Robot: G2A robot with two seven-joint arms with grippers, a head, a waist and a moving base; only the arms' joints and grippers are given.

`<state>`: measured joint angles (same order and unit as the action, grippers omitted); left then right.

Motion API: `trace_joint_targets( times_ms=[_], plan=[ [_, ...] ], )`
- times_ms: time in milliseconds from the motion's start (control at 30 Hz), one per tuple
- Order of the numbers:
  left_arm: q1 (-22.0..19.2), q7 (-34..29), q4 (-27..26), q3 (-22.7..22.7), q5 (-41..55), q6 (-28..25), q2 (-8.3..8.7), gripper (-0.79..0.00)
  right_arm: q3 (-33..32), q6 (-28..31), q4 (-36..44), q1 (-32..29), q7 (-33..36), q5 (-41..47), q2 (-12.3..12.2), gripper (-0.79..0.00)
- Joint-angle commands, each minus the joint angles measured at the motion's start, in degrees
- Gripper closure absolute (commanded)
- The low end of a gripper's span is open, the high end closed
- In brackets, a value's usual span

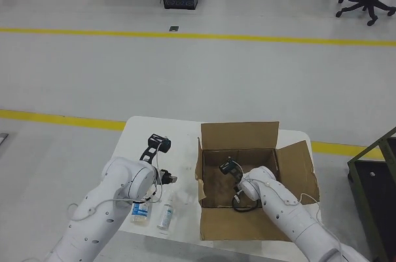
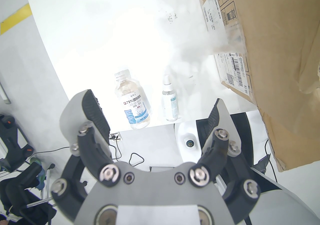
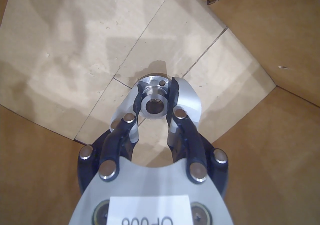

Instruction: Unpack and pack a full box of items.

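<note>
- The cardboard box [image 1: 240, 135] is sitting open on the white table [image 1: 145, 128], with its flaps spreading outward and its pale floor showing in the right wrist view.
- The right gripper [image 3: 157, 85] is reaching down inside the box, its fingers pinching narrow around a small metal ring [image 3: 150, 93]. I cannot tell whether the ring is touching the floor.
- 2 bottles are lying on the table beside the box, near the robot's edge. One is a clear bottle [image 2: 132, 103] with a blue and white label, and just beside it is a slim spray bottle [image 2: 170, 102].
- The left gripper [image 2: 153, 97] is hanging above the table beside the box, fingers spreading wide and holding nothing, apart from the 2 bottles.
</note>
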<state>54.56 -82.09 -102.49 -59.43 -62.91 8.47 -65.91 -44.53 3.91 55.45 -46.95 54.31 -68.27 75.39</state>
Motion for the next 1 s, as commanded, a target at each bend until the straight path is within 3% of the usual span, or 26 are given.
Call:
trace_joint_targets(
  times_ms=[0, 400, 800, 967],
  plan=[
    [0.00, 0.00, 0.00, 0.00, 0.00, 0.00, 0.00, -0.785, -0.18, 0.06, 0.19, -0.08, 0.04, -0.11, 0.04, 0.000],
    [0.00, 0.00, 0.00, 0.00, 0.00, 0.00, 0.00, -0.785, -6.90, 0.49, 9.10, -3.41, -1.36, 0.82, -1.79, 0.000],
    [0.00, 0.00, 0.00, 0.00, 0.00, 0.00, 0.00, -0.785, -28.41, 8.43, 38.15, -19.42, -7.38, 7.01, -7.24, 0.000],
    [0.00, 0.00, 0.00, 0.00, 0.00, 0.00, 0.00, -0.785, -36.74, 11.37, 45.78, -25.90, -11.79, 12.26, -8.41, 0.000]
  ],
)
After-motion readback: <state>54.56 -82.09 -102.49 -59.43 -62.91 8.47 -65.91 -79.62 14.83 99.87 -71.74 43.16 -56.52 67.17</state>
